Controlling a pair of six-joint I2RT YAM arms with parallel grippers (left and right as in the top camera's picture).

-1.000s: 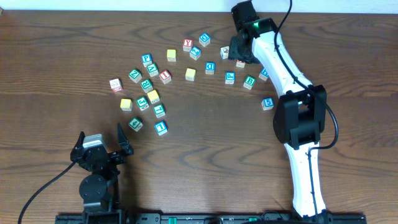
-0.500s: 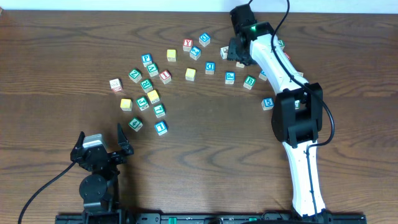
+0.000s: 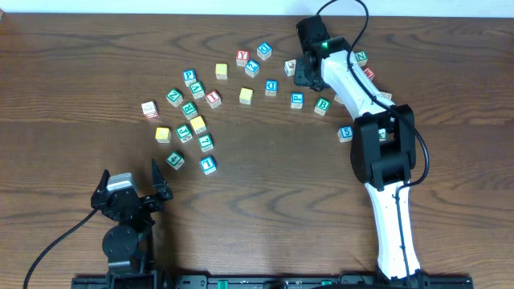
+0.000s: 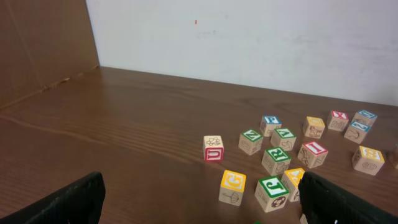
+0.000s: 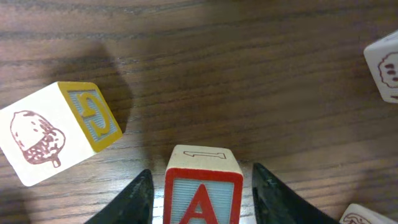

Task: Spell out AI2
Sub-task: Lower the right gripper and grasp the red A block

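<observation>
In the right wrist view a red-bordered A block (image 5: 203, 198) stands on the table between the two fingers of my right gripper (image 5: 203, 190). A gap shows on each side of the block, so the gripper is open around it. In the overhead view the right gripper (image 3: 303, 74) is over the back of the block cluster and hides the A block. A red I block (image 3: 213, 98) lies in the left group and also shows in the left wrist view (image 4: 313, 152). My left gripper (image 3: 131, 186) is open and empty at the front left.
Several letter blocks are scattered across the back half of the wooden table (image 3: 265, 193). A block with a yellow face and an acorn picture (image 5: 56, 130) lies just left of the right gripper. Another white block (image 5: 385, 65) lies to its right. A blue block (image 3: 208, 164) is nearest the front.
My right gripper has settled lower over the A block, which now hides beneath it in the overhead view. The left arm has not moved.
</observation>
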